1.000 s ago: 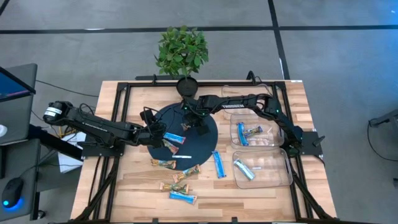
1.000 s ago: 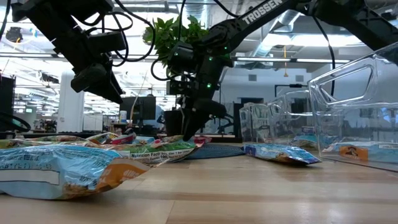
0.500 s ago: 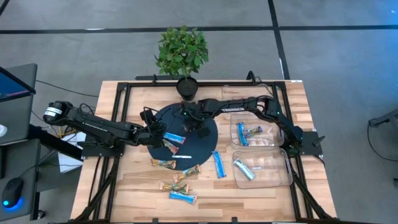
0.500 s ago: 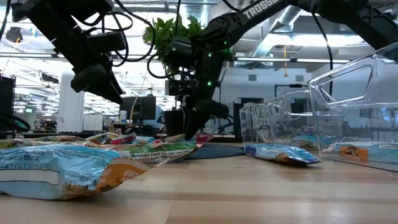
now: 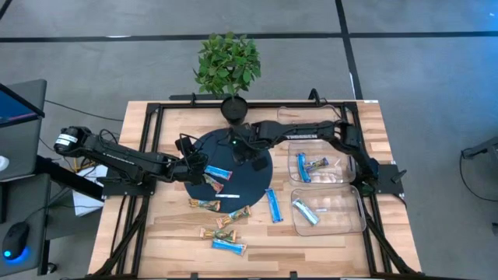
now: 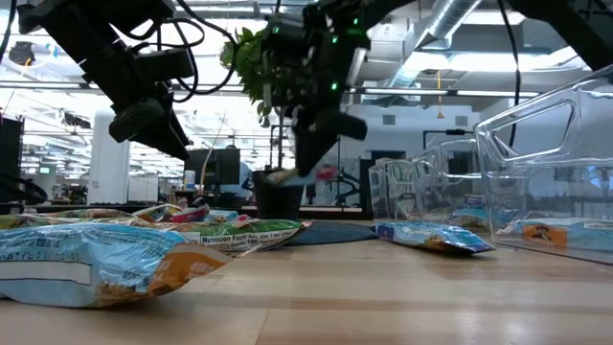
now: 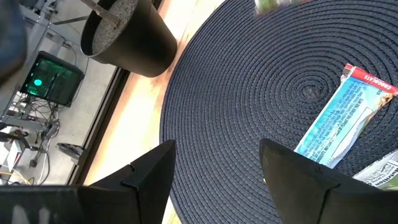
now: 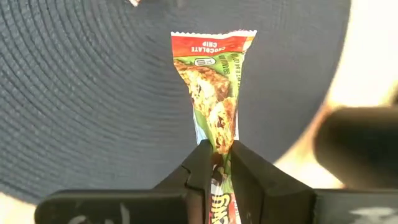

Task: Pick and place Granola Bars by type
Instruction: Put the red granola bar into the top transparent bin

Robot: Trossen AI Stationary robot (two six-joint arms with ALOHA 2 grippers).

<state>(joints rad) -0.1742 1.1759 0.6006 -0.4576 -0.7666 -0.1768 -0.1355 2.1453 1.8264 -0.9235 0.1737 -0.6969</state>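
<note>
Grey floor; pale wooden table [image 5: 171, 233] with a round dark woven mat [image 5: 253, 183] at centre, potted green plant [image 5: 228, 66] at the far edge. Left gripper [image 5: 196, 163] hovers over the mat's left rim, fingers spread, nothing between them. Just beside it, a blue foil-wrapped granola bar [image 5: 218, 173] lies on the mat; more mixed bars [image 5: 227, 232] lie scattered on the wood in front. Right gripper [image 8: 214, 171] hangs above mat centre, pinching a red-topped green chocolate-chip bar [image 8: 214, 87] by its middle. Far right, two clear plastic bins [image 5: 350, 214] hold blue bars.
</note>
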